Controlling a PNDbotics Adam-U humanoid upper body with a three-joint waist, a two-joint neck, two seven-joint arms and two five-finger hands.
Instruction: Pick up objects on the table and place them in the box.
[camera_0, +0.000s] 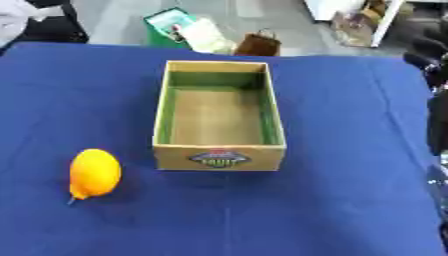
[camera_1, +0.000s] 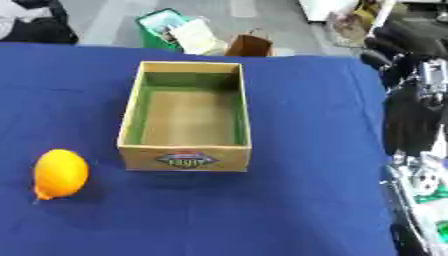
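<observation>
An open cardboard box (camera_0: 219, 156) with green inner walls stands in the middle of the blue table, its bare brown floor showing and nothing inside. A yellow-orange fruit (camera_0: 94, 173), shaped like a lemon, lies on the cloth to the box's front left, about a hand's width from it. My right hand, black-fingered, is held up past the table's right edge. Below it, silver and white parts of my right forearm (camera_1: 421, 176) are blurred, far from both fruit and box. My left hand shows in neither view.
The blue cloth (camera_0: 350, 150) covers the whole table around the box. Beyond the far edge, on the floor, stand a green crate (camera_0: 171, 25) and a brown paper bag (camera_0: 256, 44). Dark clothing lies at the far left corner (camera_0: 44, 25).
</observation>
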